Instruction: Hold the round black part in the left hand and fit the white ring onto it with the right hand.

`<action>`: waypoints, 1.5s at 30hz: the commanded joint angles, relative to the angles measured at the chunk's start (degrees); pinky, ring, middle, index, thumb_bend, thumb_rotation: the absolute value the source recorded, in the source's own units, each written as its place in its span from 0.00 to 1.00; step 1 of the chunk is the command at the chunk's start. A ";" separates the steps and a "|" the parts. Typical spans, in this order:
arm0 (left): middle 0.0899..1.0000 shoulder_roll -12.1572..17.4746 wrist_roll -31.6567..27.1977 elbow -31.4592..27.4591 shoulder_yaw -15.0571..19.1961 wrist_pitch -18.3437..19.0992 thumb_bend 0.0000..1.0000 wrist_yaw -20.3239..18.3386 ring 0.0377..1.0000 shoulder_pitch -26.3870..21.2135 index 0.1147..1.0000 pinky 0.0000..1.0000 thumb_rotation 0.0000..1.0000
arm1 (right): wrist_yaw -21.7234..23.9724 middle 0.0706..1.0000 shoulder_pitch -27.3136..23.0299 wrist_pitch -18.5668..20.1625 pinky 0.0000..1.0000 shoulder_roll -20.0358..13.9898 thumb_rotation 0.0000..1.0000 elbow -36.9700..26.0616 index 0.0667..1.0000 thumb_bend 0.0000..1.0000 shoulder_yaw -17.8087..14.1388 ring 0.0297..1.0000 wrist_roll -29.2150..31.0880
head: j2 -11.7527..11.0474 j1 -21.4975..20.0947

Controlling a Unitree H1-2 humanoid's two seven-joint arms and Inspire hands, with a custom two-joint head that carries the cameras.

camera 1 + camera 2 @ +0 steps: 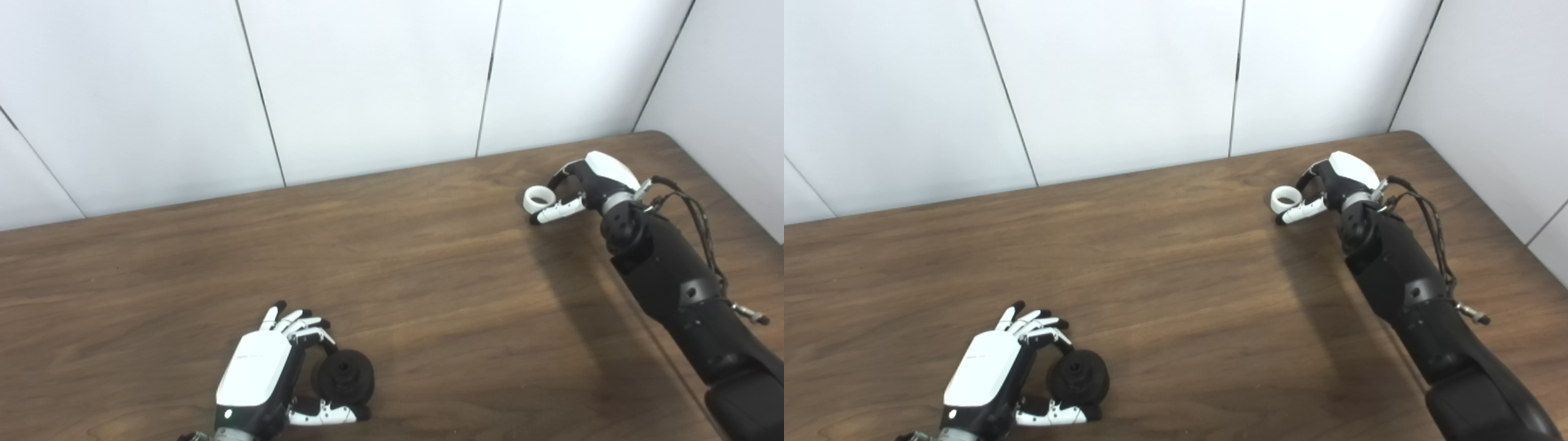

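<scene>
The round black part (345, 375) is near the table's front left, tipped so its hubbed face shows. My left hand (263, 373) wraps it from the left, with curled fingers (315, 337) on its top edge and the thumb along its underside. The white ring (539, 198) is far back on the right, its hole facing up. My right hand (591, 184) pinches it from the right, thumb against its near rim and fingers (560, 177) behind it. I cannot tell whether the ring rests on the table or hangs just above it.
Everything sits on a brown wooden table (429, 294) that runs up to white wall panels (367, 79) behind and at the right. The table's rounded back right corner (664, 136) is close to my right hand. A cable (698, 220) loops along the right forearm.
</scene>
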 commanded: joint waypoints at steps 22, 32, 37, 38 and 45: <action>0.76 0.13 2.31 -0.44 -0.17 0.43 0.52 -1.16 0.87 0.28 0.42 1.00 0.06 | 0.55 0.92 -3.18 0.11 1.00 0.62 0.29 -1.49 0.62 0.84 -3.59 1.00 -1.26 | 0.20 0.08; 0.76 -0.01 2.47 -0.94 -0.14 0.64 0.52 -1.70 0.87 0.32 0.42 1.00 0.06 | 0.06 0.92 -3.44 -0.11 0.98 0.43 0.30 -1.52 0.61 0.83 -2.96 1.00 -0.74 | 0.71 0.69; 0.76 -0.06 2.48 -0.88 -0.16 0.61 0.52 -1.75 0.88 0.35 0.42 1.00 0.06 | 0.25 0.93 -3.96 0.13 0.99 0.66 0.29 -0.98 0.61 0.84 -3.34 1.00 -0.40 | 0.85 0.75; 0.76 -0.10 2.49 -0.89 -0.15 0.66 0.52 -1.78 0.88 0.36 0.42 1.00 0.06 | 0.10 0.93 -3.98 -0.11 0.99 0.54 0.29 -1.02 0.61 0.84 -3.24 1.00 0.03 | 0.85 0.75; 0.76 -0.17 2.54 -0.62 -0.16 0.52 0.52 -1.50 0.87 0.34 0.42 1.00 0.06 | -0.01 0.91 -4.33 0.08 1.00 0.35 0.27 -0.77 0.59 0.84 -2.88 1.00 0.59 | 1.08 0.74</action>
